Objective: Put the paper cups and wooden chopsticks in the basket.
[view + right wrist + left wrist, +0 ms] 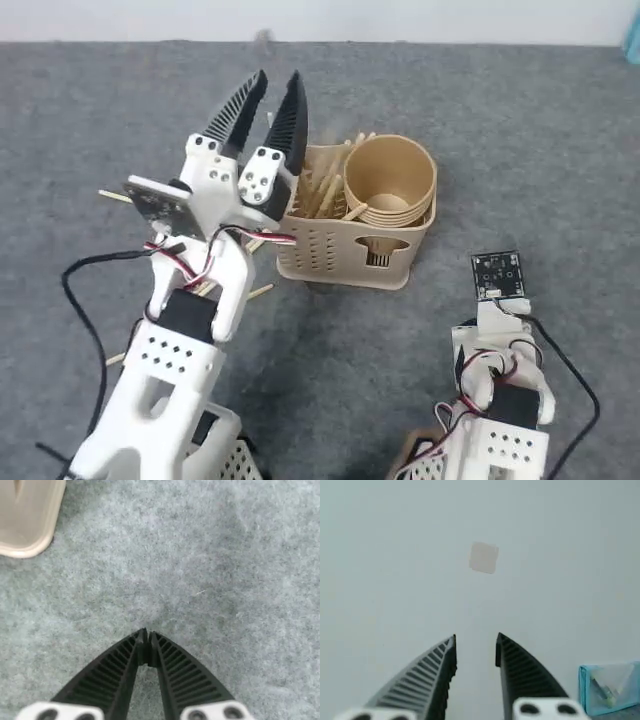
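A few wooden chopsticks (259, 292) lie loose on the grey surface (520, 130) at 8 o'clock from the basket (345, 250), partly under the left arm. The left tool (279, 80) hangs high at the basket's 10 o'clock, its fingers a little apart with nothing between them. Inside the basket, more chopsticks (322, 185) stand on the 9 o'clock side and stacked paper cups (390, 178) on the 3 o'clock side. At the basket's 4 o'clock, the right tool (147, 633) points down at the surface, fingers together and empty.
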You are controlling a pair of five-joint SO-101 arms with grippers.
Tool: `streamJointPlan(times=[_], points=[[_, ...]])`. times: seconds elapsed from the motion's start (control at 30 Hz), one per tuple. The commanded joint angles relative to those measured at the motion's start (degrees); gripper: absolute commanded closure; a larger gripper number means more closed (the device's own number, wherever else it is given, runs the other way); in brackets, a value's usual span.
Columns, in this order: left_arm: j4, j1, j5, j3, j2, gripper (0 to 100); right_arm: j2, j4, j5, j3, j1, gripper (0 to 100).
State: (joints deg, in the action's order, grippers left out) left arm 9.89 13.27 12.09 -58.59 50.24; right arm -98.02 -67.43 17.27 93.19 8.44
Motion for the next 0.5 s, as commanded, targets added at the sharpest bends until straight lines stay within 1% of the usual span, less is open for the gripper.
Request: streamJointPlan(times=[0.0,0.1,0.2,0.23,0.33,0.47], points=[[-4.48,-0.79,0.44,1.36,3.43,87,-0.66,-0.75,0.62,-0.62,-0.04,99.2],[-10.55,-0.79,0.62,1.63,10.73,87,-0.66,-0.75,0.62,-0.62,-0.04,99.2],[-19.78,-1.23,0.44,1.63,19.96,87,-0.66,-0.75,0.62,-0.62,-0.04,99.2],[-23.12,-2.37,0.35,1.54,23.21,87,-0.66,-0.75,0.62,-0.62,-0.04,99.2],[-33.32,-7.56,0.62,1.36,31.47,87,-0.66,-0.75,0.62,-0.62,-0.04,99.2],[-45.27,-18.37,0.70,1.27,36.57,87,-0.66,-0.75,0.62,-0.62,-0.04,99.2]])
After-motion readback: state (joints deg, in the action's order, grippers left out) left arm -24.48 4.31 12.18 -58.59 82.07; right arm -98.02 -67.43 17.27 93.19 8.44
